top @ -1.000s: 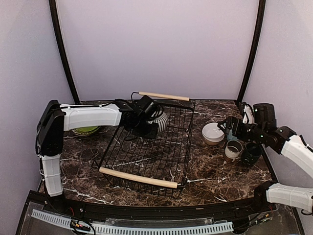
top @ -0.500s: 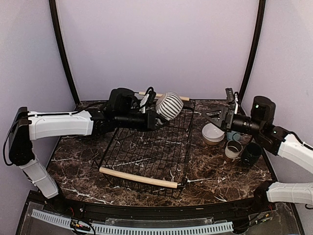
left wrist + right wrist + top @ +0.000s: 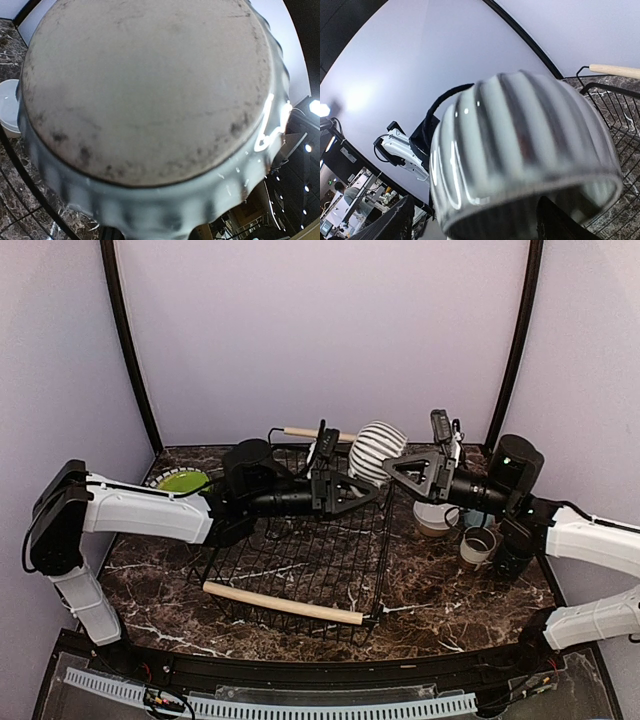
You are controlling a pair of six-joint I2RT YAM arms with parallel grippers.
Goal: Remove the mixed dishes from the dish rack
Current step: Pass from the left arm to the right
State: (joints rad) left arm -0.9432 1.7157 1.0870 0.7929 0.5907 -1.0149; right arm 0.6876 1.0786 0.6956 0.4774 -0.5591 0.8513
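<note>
A grey-striped mug (image 3: 378, 450) hangs in the air over the far right corner of the dish rack (image 3: 300, 560). My left gripper (image 3: 365, 483) is shut on it from the left. The mug's bare base (image 3: 145, 85) fills the left wrist view and hides those fingers. My right gripper (image 3: 396, 470) reaches in from the right, open. In the right wrist view one finger stands left of the mug (image 3: 520, 150) and the other at its open mouth, with a gap showing on the left side. I see no other dish in the rack.
A green plate (image 3: 180, 481) lies left of the rack. To the rack's right stand a white bowl (image 3: 433, 518), a small cup (image 3: 478, 545), a light-blue mug (image 3: 470, 518) and a dark mug (image 3: 515, 555). The rack's wooden handles (image 3: 285, 602) run along its near and far edges.
The left arm lifted the striped mug out of the rack and carried it right. The right arm swung left from the set-down dishes to the mug, and its jaws narrowed a little.
</note>
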